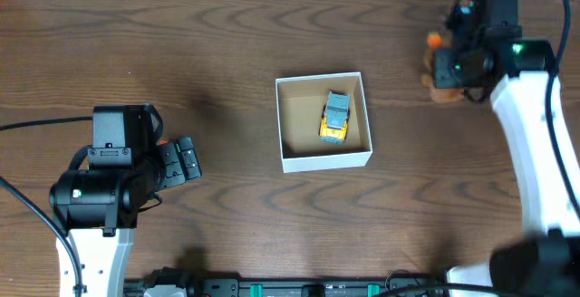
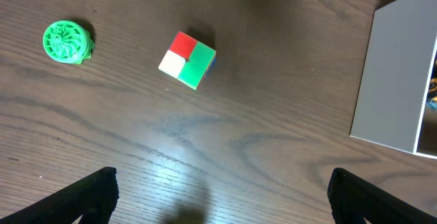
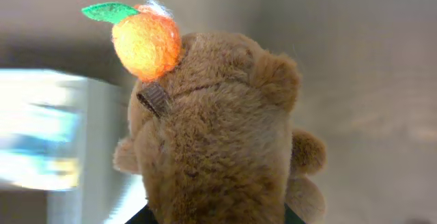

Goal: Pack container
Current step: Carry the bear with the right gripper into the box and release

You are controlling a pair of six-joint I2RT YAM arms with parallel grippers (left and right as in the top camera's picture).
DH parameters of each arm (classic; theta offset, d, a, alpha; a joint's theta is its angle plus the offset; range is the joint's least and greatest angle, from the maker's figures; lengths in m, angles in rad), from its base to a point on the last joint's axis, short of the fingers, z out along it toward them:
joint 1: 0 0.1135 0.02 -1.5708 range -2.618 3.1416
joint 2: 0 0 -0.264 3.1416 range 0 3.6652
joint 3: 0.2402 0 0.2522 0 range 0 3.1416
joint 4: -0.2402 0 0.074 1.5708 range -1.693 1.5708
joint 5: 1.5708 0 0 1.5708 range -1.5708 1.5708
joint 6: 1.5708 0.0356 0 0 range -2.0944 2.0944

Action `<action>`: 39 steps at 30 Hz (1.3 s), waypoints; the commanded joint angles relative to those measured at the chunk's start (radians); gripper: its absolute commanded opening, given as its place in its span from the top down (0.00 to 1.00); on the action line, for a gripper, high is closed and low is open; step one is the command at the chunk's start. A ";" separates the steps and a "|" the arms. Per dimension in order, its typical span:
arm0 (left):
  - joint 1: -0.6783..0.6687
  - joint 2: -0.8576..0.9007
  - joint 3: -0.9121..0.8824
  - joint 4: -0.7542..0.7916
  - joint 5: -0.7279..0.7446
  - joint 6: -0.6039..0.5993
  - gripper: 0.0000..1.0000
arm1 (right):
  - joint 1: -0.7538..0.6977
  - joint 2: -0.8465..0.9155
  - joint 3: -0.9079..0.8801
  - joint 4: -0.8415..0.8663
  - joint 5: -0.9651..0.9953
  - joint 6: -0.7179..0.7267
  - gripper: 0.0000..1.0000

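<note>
While the right jaws grip a brown plush [image 3: 218,142] with an orange on its head at the right end of the surface [image 1: 181,43], I see the container [image 1: 326,161] sitting mid-surface, well apart from it, a toy truck [image 1: 335,118] inside. My left jaws hang wide open and empty, near a coloured cube [image 2: 188,60] and a green disc [image 2: 67,42].

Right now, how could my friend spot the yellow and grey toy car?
Find the white square cardboard box in the middle of the wooden table. The yellow and grey toy car lies inside, near its right wall, the only toy in there.
</note>
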 commanded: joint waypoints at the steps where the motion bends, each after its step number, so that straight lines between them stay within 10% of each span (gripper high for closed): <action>1: 0.004 0.000 0.018 -0.003 -0.004 -0.010 0.02 | 0.145 -0.067 0.010 0.003 -0.009 0.208 0.84; 19: 0.004 0.000 0.018 -0.003 -0.004 -0.010 0.02 | 0.578 0.287 -0.008 0.145 0.108 0.816 0.85; 26: 0.004 0.000 0.018 -0.003 -0.004 -0.010 0.02 | 0.579 0.406 -0.008 0.208 0.093 0.799 0.35; 39: 0.004 0.000 0.018 -0.003 -0.004 -0.010 0.02 | 0.570 0.248 0.021 0.254 0.109 0.659 0.07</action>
